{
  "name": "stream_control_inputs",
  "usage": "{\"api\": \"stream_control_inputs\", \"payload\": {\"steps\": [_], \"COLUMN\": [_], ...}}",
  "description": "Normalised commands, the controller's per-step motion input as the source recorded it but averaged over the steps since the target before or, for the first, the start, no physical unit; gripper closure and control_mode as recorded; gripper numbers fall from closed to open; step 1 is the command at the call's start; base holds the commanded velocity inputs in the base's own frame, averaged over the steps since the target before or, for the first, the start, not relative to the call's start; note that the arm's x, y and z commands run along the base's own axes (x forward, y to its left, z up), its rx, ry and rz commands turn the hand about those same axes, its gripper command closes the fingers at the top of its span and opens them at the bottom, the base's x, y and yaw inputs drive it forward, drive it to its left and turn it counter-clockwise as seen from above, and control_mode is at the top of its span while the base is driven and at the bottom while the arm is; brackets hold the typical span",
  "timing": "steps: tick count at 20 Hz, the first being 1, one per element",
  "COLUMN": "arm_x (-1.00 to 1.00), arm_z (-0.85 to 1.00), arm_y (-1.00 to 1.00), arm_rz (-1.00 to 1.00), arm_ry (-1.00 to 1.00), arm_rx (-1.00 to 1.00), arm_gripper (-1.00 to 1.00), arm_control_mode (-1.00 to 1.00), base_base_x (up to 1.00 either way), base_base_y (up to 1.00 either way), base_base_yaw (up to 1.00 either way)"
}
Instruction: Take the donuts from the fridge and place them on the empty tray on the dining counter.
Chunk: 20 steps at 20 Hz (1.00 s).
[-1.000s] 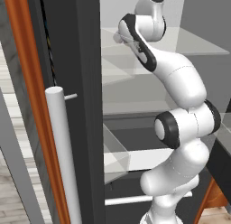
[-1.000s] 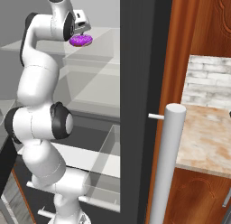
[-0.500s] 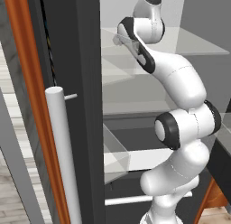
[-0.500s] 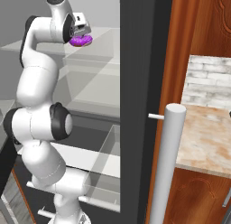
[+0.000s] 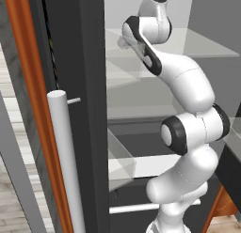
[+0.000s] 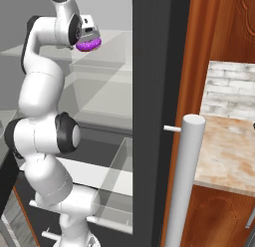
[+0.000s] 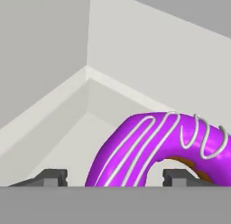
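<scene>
A purple-iced donut (image 7: 149, 146) with white stripes lies on a white upper shelf inside the fridge (image 6: 154, 91). My gripper (image 7: 115, 177) reaches down over it, jaws open. One fingertip (image 7: 52, 175) stands clear of the donut's outer edge and the other sits by its hole. From the right base view the donut (image 6: 89, 44) shows just under the gripper (image 6: 89, 39), high on the glass shelf (image 6: 99, 66). The empty tray and the dining counter are out of view.
The dark open fridge door (image 5: 89, 110) with its long white handle (image 5: 63, 157) stands close on the left. Another door edge and white handle (image 6: 184, 181) stand on the right. Glass shelves and a clear drawer (image 6: 114, 191) sit below. A marbled stone top (image 6: 224, 151) lies beyond.
The hand has edged slightly closer over the donut. The donut has stayed where it was on the shelf.
</scene>
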Motion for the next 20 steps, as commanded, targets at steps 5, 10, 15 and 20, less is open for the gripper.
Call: {"api": "stream_control_inputs", "payload": {"steps": [5, 10, 15, 20], "arm_x": [0.0, -0.17, -0.87, -1.0], "arm_z": [-0.3, -0.21, -0.1, 0.0], "arm_y": [0.0, -0.06, -0.37, -0.31], "arm_rz": [0.0, 0.0, 0.0, 0.0], "arm_ry": [0.01, -0.04, -0.15, -0.14], "arm_rx": [-0.01, 0.0, 0.01, 0.0], "arm_gripper": [1.0, 1.0, 1.0, 1.0], "arm_control_mode": [-1.0, -1.0, -1.0, -1.0], "base_base_x": [0.0, 0.0, 0.0, 0.0], "base_base_y": [0.0, 0.0, 0.0, 0.0], "base_base_yaw": [0.0, 0.0, 0.0, 0.0]}}
